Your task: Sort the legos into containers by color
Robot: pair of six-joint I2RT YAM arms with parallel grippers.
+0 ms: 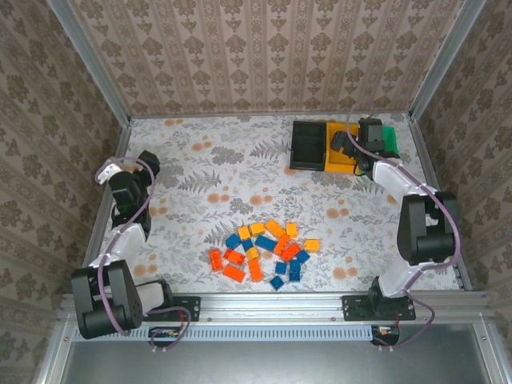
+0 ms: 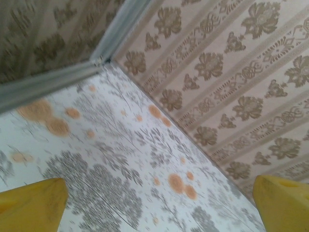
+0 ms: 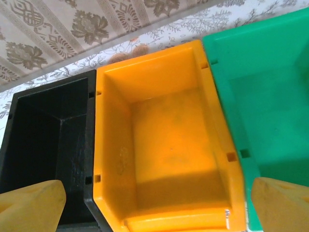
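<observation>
Jaws of the left gripper [image 2: 157,210] and the right gripper [image 3: 154,208] both stand spread wide, with nothing between them. In its wrist view the left gripper's yellow fingertips sit at the lower corners over bare cloth. In the top view it is at about 9 o'clock on the table, near the left wall.

The right gripper hangs above the containers at about 1 o'clock, over the yellow-orange bin [image 3: 169,145]. The black bin [image 3: 43,125] adjoins that one at its 9 o'clock side and the green bin [image 3: 270,96] at its 3 o'clock side, all three touching in a row.

The legos [image 1: 265,242] lie in a loose heap of yellow-orange, red-orange and blue bricks at about 6 o'clock, near the arm bases and well apart from the bins.

The table [image 1: 208,168] wears a pale cloth printed with grey leaves and orange blossoms. The walls [image 1: 264,56] carry beige-brown wallpaper with striped floral medallions, and grey metal posts [image 1: 92,64] run up the far corners.
</observation>
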